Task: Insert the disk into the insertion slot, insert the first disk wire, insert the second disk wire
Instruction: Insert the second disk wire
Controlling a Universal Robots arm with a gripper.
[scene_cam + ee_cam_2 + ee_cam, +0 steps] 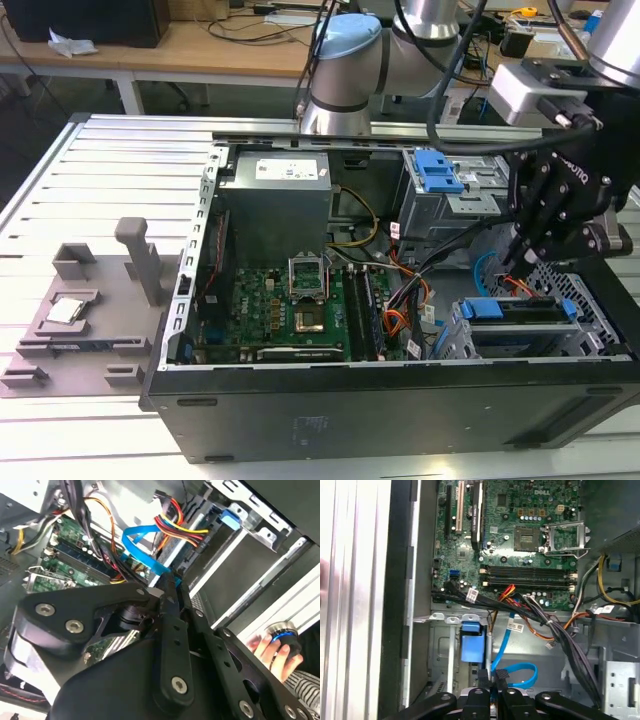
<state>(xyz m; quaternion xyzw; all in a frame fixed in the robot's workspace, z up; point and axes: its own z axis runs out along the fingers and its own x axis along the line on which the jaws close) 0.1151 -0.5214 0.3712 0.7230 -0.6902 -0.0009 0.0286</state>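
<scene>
**Jaws pinched on the blue wire, just above the seated disk**

The big black computer case (400, 410) lies open. Its motherboard (520, 535) sits towards the exterior view's left and the drive bays towards its right. In the near right corner is the silver perforated cage, and its insertion slot (455, 345) looks occupied. The disk (520, 308) appears to be in, with its blue frame showing along the top. Its long axis runs left to right across the exterior view.

Now the key relation. The gripper (515, 262) hangs just above the disk's far edge, tips pointing down, so the disk lies below the jaws and a touch nearer. The jaws are closed almost together, and they look to be nipping the end of the blue disk wire (142, 530), which loops back towards the motherboard. Whether its plug has met the disk's socket, I cannot tell.

The exterior view gives the height of the tips over the cage. The first wrist view looks down the fingers and has the wire dropping between them. The second wrist view takes them side-on, pressed tight, and brings in a person's hand (270, 647) resting on a blue-ringed knob (284, 632) outside the case
</scene>
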